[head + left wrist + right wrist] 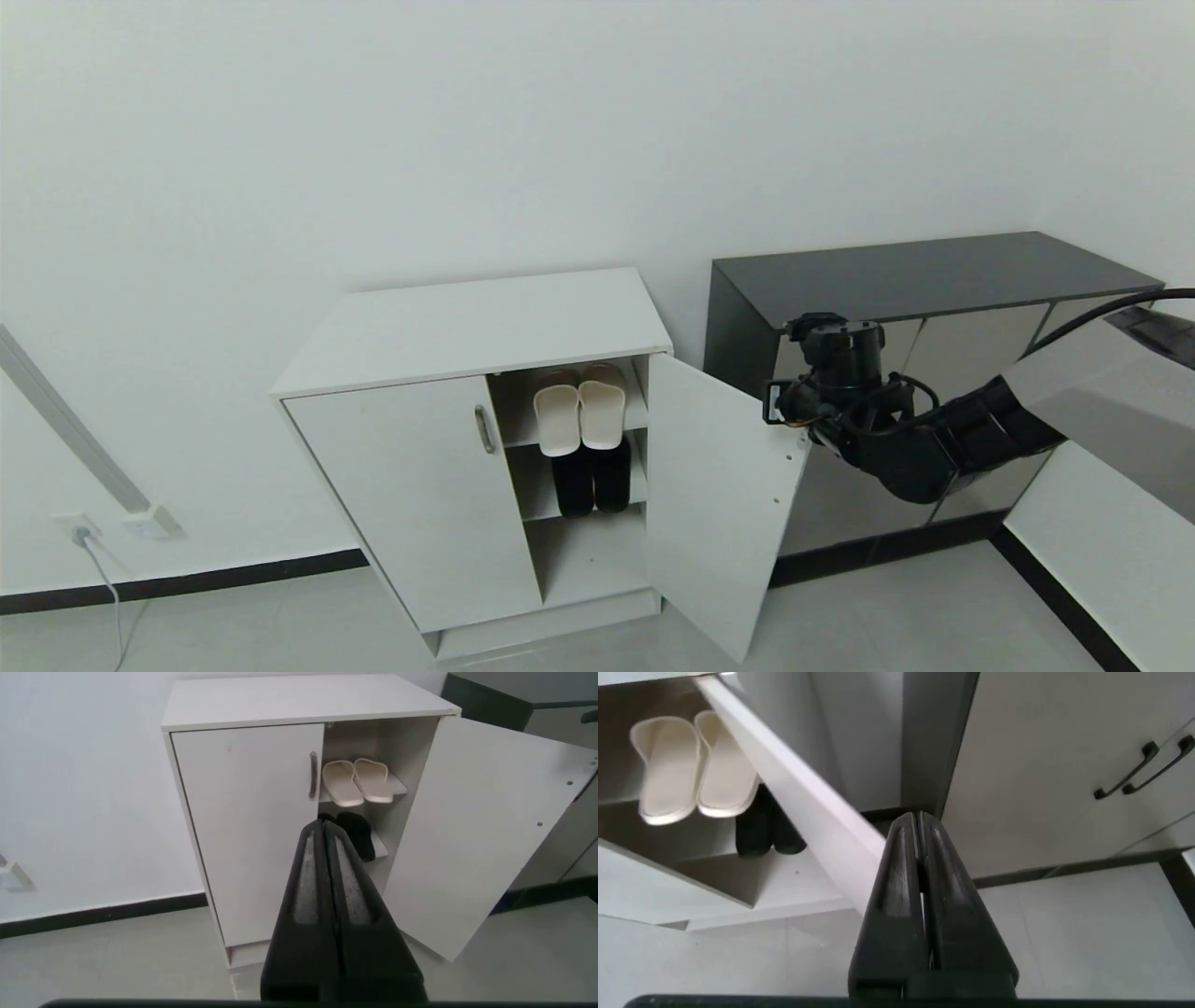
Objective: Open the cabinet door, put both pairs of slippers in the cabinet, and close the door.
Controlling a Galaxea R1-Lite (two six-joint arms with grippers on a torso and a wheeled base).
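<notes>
Two pairs shelved, white slippers (579, 416), black slippers (590, 481), one door (719, 504) open, left hand (324, 827), right hand (920, 819) pressed together

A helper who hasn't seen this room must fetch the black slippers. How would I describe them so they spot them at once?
Find the white cabinet left of the dark sideboard, its right door open. Inside, the black slippers sit on the middle shelf, directly under the white pair; they are the only dark thing there.

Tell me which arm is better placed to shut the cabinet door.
Right. The right gripper sits beside the outer edge of the open door, where a push should swing it shut. The left gripper faces the cabinet front from farther back.
</notes>
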